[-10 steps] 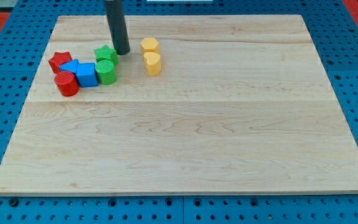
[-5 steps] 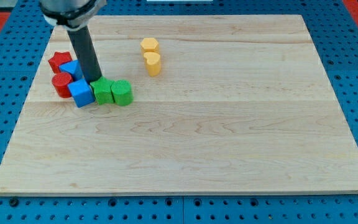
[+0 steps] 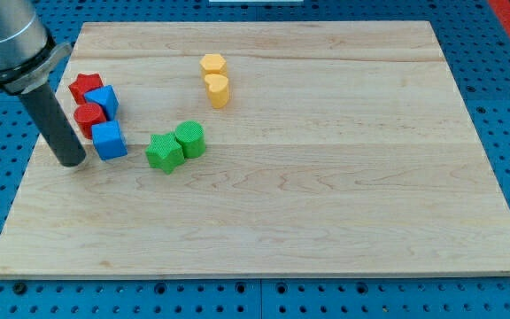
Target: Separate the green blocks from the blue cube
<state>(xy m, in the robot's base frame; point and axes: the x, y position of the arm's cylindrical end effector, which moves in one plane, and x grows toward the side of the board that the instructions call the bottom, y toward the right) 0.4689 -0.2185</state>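
Observation:
The blue cube (image 3: 109,140) lies at the view's left on the wooden board (image 3: 326,195). A green star block (image 3: 164,151) and a green cylinder (image 3: 189,139) touch each other to the cube's right, with a gap between the star and the cube. My tip (image 3: 71,162) rests on the board just left of the blue cube, close beside it. The dark rod rises toward the view's top left.
A red cylinder (image 3: 88,117), a second blue block (image 3: 104,100) and a red star (image 3: 84,87) cluster above the blue cube. Two yellow blocks (image 3: 213,65) (image 3: 217,89) sit near the view's top centre. The board's left edge is close to my tip.
My tip moved from above the green blocks down and left, past the cluster to the blue cube's left. The green blocks slid down and right, away from the blue cube.

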